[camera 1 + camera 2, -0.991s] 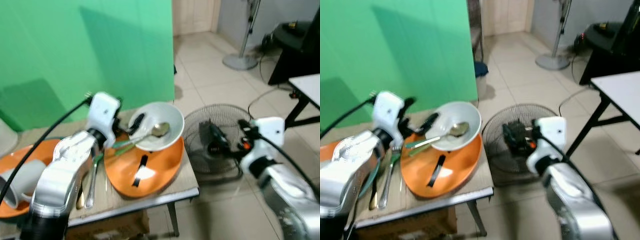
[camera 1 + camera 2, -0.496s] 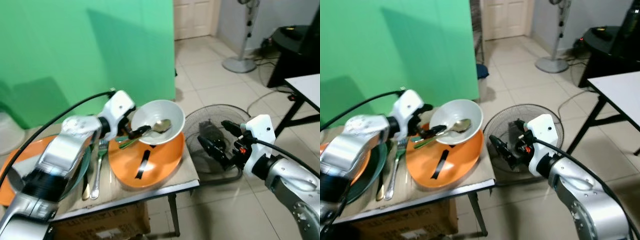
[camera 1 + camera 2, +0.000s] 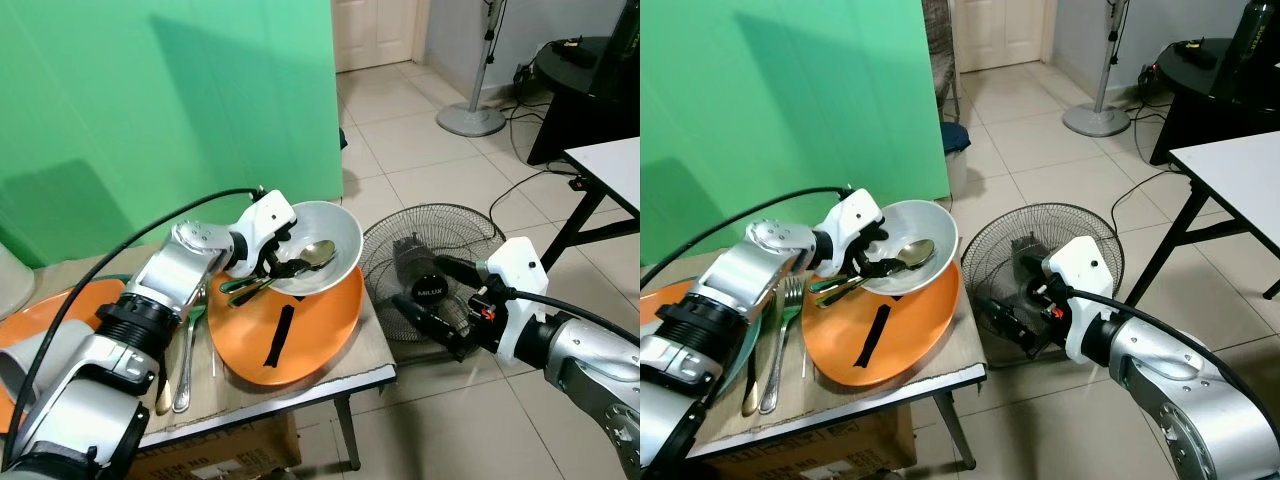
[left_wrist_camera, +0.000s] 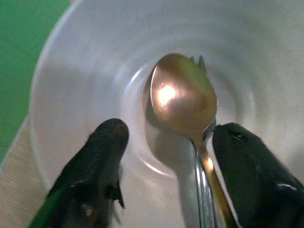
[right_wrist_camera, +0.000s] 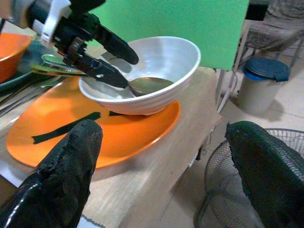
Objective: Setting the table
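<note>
A white bowl point(image 3: 338, 226) sits tilted on the far rim of an orange plate point(image 3: 305, 335) at the table's right end. In the bowl lie a gold spoon point(image 4: 183, 92) and a fork point(image 4: 201, 189) beneath it. My left gripper point(image 3: 287, 257) reaches into the bowl and stands open, one finger on each side of the spoon's handle, not closed on it. Beyond the table's right edge my right gripper point(image 3: 418, 282) hangs open and holds nothing, its fingers point(image 5: 61, 190) pointing at the plate and bowl.
A floor fan point(image 3: 440, 235) lies just right of the table, behind my right gripper. Green-handled utensils point(image 3: 240, 290) and more cutlery point(image 3: 185, 360) lie left of the plate. Another orange plate point(image 3: 60, 305) is at far left. A white table point(image 3: 610, 165) stands at right.
My left gripper has pushed further into the bowl, its fingers now on either side of the spoon. My right arm has moved a little toward the table. The camera has shifted.
</note>
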Robot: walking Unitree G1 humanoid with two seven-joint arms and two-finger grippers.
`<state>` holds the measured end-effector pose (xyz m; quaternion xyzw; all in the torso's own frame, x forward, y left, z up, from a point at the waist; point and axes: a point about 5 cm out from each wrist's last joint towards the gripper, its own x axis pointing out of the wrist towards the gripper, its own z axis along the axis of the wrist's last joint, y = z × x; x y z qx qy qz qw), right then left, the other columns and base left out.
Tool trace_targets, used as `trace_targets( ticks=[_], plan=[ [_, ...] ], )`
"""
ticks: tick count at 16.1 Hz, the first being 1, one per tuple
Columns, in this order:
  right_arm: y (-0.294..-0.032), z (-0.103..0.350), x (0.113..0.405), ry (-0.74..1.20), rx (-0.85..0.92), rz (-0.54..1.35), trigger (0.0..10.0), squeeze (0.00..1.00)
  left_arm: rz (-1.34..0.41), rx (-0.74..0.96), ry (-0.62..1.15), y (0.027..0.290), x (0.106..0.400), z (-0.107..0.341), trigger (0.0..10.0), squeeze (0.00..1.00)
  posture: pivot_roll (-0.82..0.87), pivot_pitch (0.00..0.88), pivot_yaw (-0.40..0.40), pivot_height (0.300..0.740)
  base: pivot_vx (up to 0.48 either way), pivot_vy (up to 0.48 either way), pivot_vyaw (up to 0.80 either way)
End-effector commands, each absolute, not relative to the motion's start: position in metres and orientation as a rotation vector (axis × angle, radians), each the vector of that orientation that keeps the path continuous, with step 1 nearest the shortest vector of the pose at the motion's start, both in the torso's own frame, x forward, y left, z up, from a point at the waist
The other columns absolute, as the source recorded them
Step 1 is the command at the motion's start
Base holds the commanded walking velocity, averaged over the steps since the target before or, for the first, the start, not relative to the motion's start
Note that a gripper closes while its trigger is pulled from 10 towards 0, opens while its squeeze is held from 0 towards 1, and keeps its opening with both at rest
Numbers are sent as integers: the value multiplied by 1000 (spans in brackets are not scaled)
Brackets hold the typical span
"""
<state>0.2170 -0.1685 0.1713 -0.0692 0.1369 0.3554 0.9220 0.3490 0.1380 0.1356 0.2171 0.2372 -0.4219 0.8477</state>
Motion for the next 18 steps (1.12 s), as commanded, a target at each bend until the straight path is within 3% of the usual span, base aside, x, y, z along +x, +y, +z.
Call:
trace_targets(
  ticks=[1,7,18],
  plan=[
    [-162,176,213,280,-153,785,10000,0,-878,490,504,140,354,139,0,0,-89,0,125,740,0,0,0],
    [-157,177,208,316,-162,887,10000,0,-920,513,531,138,358,131,0,0,-98,0,129,740,0,0,0],
    [-157,176,204,336,-157,909,10000,0,-983,548,543,137,361,130,0,0,-103,0,136,740,0,0,0]
  ],
)
